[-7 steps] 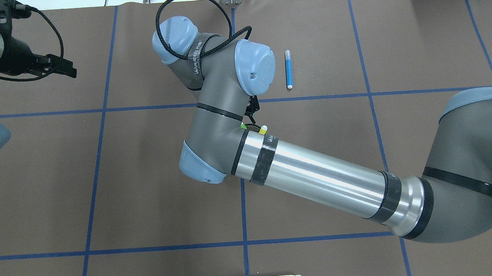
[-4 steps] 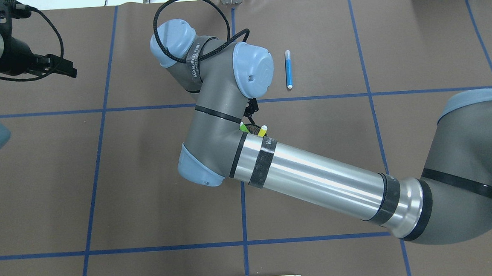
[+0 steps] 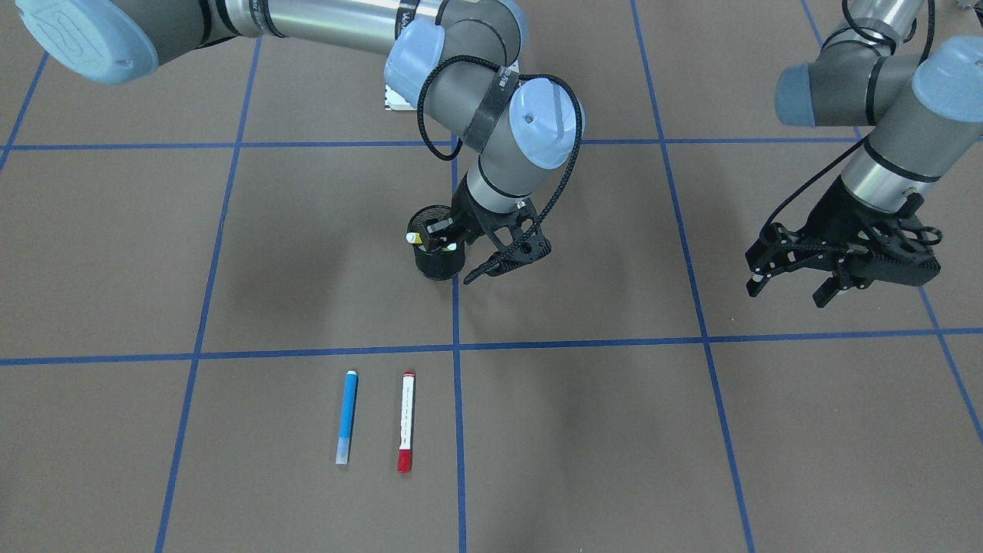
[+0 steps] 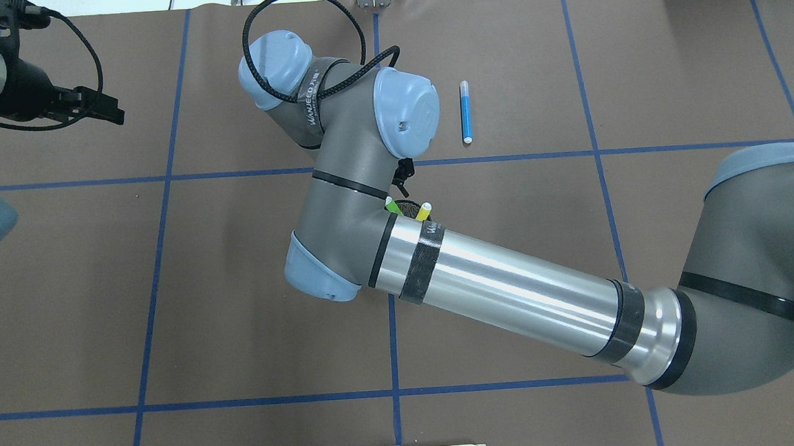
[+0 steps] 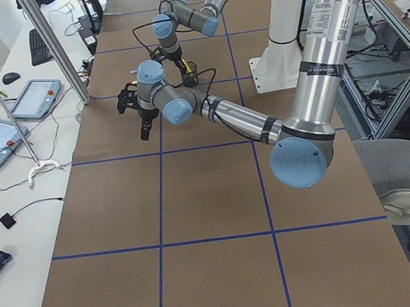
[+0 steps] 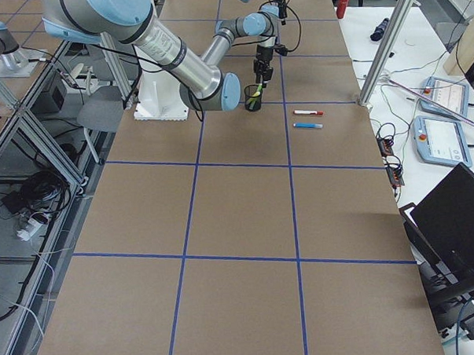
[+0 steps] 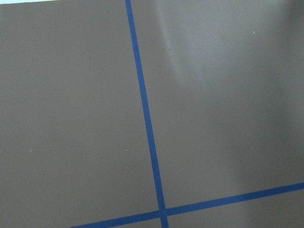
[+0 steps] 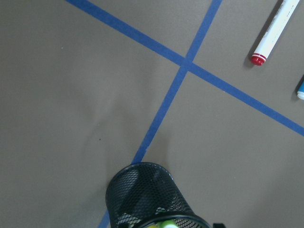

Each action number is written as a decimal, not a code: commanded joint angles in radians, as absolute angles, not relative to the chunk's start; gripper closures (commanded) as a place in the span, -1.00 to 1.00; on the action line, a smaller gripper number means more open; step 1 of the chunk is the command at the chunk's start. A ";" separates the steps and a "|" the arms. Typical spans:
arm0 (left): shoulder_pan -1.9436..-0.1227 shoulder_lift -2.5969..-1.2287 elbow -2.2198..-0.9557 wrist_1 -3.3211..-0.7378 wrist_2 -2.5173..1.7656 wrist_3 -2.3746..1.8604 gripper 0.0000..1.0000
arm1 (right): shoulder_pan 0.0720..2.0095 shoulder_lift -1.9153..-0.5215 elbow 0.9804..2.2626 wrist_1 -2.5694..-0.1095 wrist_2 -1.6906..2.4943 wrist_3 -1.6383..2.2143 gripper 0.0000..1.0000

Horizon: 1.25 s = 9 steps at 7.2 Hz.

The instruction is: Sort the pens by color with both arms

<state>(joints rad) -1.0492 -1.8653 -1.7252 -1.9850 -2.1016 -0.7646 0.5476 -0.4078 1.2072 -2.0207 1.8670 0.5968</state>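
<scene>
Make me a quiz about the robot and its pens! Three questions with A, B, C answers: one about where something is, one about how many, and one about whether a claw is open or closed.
1. Where is the yellow pen?
A) on a shelf
B) standing in the black cup
C) inside a box

2. How many pens lie flat on the table?
A) one
B) two
C) four

3. How is the left gripper?
A) open and empty
B) shut on a pen
C) shut on the black cup

Answers:
1 B, its tip sticks up out of the black cup.
2 B, only the blue pen and the red-and-white pen lie there, side by side.
3 A, its fingers are spread apart over bare table with nothing between them.
</scene>
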 commanded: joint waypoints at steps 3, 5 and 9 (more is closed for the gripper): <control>-1.049 -1.864 -1.741 -1.983 -2.103 -0.778 -0.96 | 0.549 -0.408 1.210 -2.020 1.868 0.597 1.00; -1.049 -1.864 -1.741 -1.983 -2.103 -0.778 -0.96 | 0.569 -0.407 1.226 -2.023 1.881 0.592 1.00; -1.049 -1.864 -1.741 -1.983 -2.105 -0.779 -0.97 | 0.662 -0.402 1.414 -2.108 1.943 0.587 1.00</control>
